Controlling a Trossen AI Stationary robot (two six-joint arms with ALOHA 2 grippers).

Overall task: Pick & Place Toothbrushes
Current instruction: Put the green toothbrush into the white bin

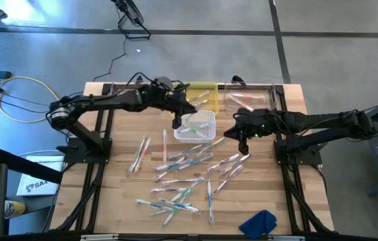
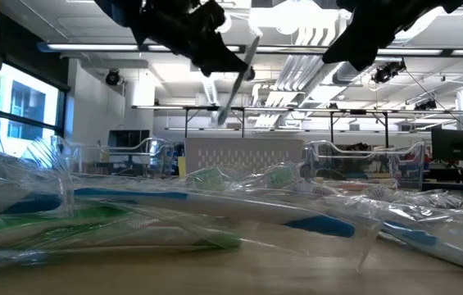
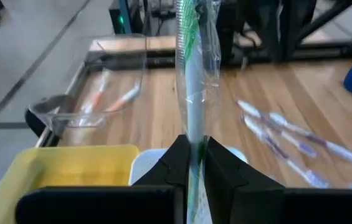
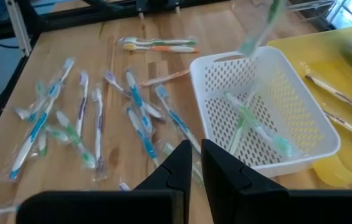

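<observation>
Many wrapped toothbrushes [image 1: 182,177] lie scattered on the wooden table, white with blue, green or pink accents. A white perforated basket [image 1: 210,115] stands at mid-table with a few toothbrushes [image 4: 250,127] in it. My left gripper [image 3: 192,163] hovers at the basket's left edge, shut on a white-and-green toothbrush [image 3: 191,106] in clear wrap. That toothbrush also shows in the low view [image 2: 235,82]. My right gripper [image 1: 244,144] hangs right of the basket above the scattered toothbrushes, its fingers [image 4: 176,168] shut with nothing between them. My left gripper pinches the wrapped toothbrush's white shaft [image 3: 192,140] between its two fingers. The fingers lie across the toothbrush, and it sticks out on both sides of them. They slant down from the table's left. The toothbrush is lifted clear, tilted downward near the basket.
A yellow tray [image 1: 202,90] and a clear tray [image 1: 249,100] with a couple of toothbrushes stand at the far edge behind the basket. A blue cloth [image 1: 259,223] lies at the near right. Bare wood shows along the table's left and right sides.
</observation>
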